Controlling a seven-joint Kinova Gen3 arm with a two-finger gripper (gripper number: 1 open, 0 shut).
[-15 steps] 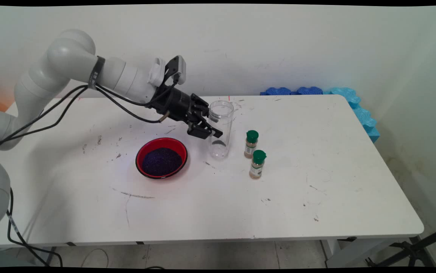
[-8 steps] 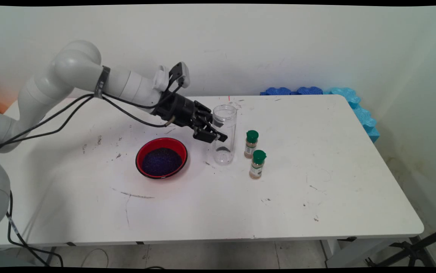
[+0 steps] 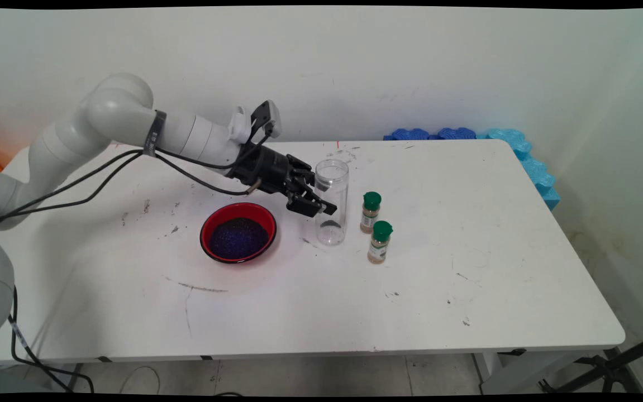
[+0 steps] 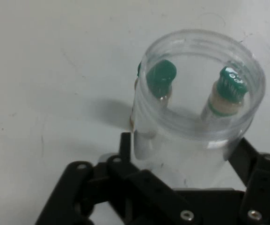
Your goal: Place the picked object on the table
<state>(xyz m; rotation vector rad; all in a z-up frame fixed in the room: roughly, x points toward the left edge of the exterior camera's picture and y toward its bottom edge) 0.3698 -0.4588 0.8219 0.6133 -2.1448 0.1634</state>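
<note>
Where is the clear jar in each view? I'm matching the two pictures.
Main view: the clear jar stands at table centre, right of the red bowl, the gripper around it.
Hand view: it fills the centre and right.
Shared landmark: two green-capped spice bottles beyond it.

A clear plastic jar (image 4: 198,108) with an open, threaded mouth fills the middle of the view, standing between the two fingers (image 4: 125,145) of the tool (image 4: 181,159). One finger presses against the jar's left wall and the other finger's linkage rises along its right wall, so the tool grips the jar. Seen through the clear walls are two small spice bottles with green caps: one (image 4: 159,79) on the left, one (image 4: 226,93) on the right with a pale body. Under all of it lies the white table (image 4: 55,70), faintly scuffed, with the jar's soft shadow to the left.
</note>
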